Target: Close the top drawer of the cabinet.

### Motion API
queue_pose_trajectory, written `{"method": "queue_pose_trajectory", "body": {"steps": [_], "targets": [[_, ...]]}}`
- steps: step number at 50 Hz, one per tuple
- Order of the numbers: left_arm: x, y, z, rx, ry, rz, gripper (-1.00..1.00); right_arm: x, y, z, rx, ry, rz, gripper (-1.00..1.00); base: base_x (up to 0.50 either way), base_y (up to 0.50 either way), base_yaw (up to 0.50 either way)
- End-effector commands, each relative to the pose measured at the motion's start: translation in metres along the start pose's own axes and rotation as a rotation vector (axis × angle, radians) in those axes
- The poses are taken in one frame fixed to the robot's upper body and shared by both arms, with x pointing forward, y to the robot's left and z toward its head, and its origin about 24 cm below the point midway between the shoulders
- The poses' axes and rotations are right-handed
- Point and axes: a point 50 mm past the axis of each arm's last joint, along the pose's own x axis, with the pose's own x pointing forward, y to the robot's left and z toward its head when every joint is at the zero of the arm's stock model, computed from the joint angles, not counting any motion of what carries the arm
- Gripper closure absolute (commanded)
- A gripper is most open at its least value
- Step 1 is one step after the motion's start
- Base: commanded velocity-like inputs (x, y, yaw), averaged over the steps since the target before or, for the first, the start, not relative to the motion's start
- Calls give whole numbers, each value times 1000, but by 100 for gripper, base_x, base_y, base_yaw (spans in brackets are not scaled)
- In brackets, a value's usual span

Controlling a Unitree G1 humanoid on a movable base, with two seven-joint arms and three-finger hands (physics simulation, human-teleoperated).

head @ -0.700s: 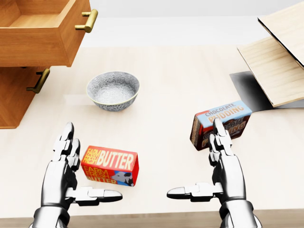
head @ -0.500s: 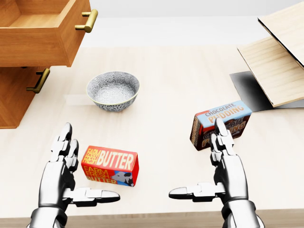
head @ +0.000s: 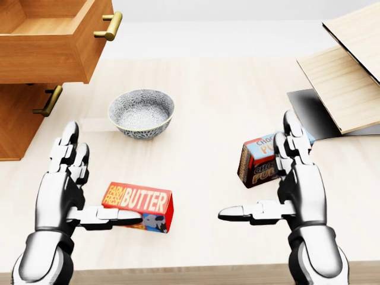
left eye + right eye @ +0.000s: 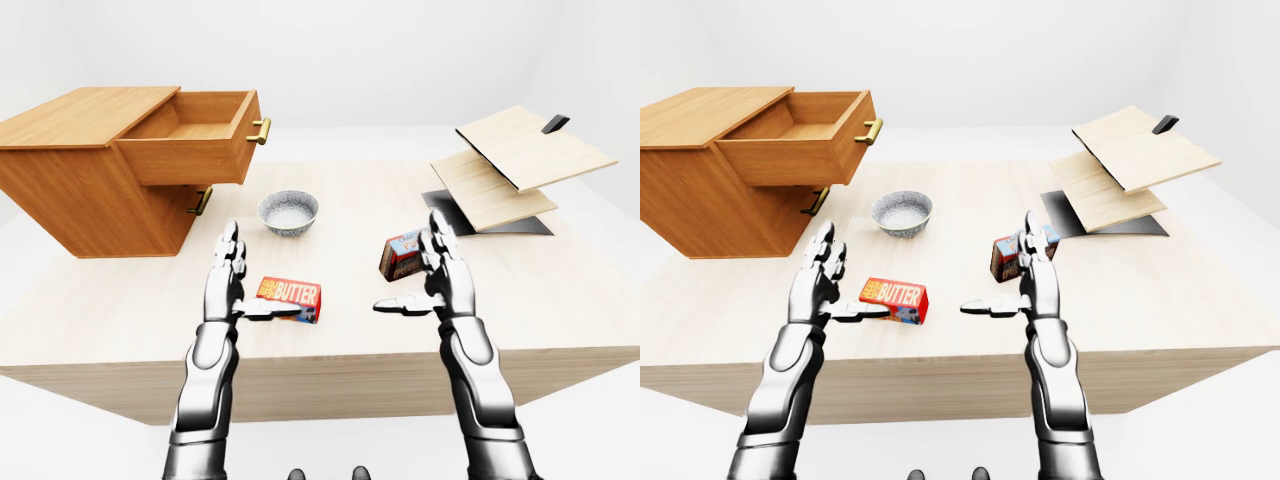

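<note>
- Up at the left-eye view's upper left, the cabinet (image 4: 90, 175) sits on the table (image 4: 350, 200) with its top drawer (image 4: 190, 140) pulled out.
- Both hands are released, fingers spread, grasping nothing: left hand (image 3: 62, 190) just beside the butter box (image 3: 139, 206), right hand (image 3: 297, 184) before the pudding box (image 3: 258, 160).
- A bowl (image 3: 141, 113) stands between cabinet and boxes.

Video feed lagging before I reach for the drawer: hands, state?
Left hand: open, holding nothing.
Right hand: open, holding nothing.

Left hand (image 3: 62, 193), right hand (image 3: 297, 187): glossy silver segmented finger shells, dark joints; silver forearms, black feet tips
</note>
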Motion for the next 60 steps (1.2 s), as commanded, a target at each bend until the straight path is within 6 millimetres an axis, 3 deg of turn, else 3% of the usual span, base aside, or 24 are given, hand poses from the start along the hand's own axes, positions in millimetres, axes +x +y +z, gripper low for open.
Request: {"method": "queue_pose_trajectory", "body": {"steps": [1, 14, 27, 45, 60], "targets": [[21, 0, 58, 7, -229, -26, -100, 14, -1, 64, 23, -270, -11, -100, 0, 0, 0], [10, -6, 82, -15, -343, -43, -100, 5, 1, 77, 10, -328, -3, -100, 0, 0, 0], [10, -7, 82, -18, -339, -49, -100, 4, 6, 76, 5, -325, 26, -100, 7, -8, 0], [8, -9, 79, -21, -329, -51, -100, 1, 6, 73, -17, -316, 45, -100, 39, -5, 0], [10, -10, 78, -24, -326, -52, -100, 3, 8, 72, -49, -309, 54, -100, 1, 2, 0]]}}
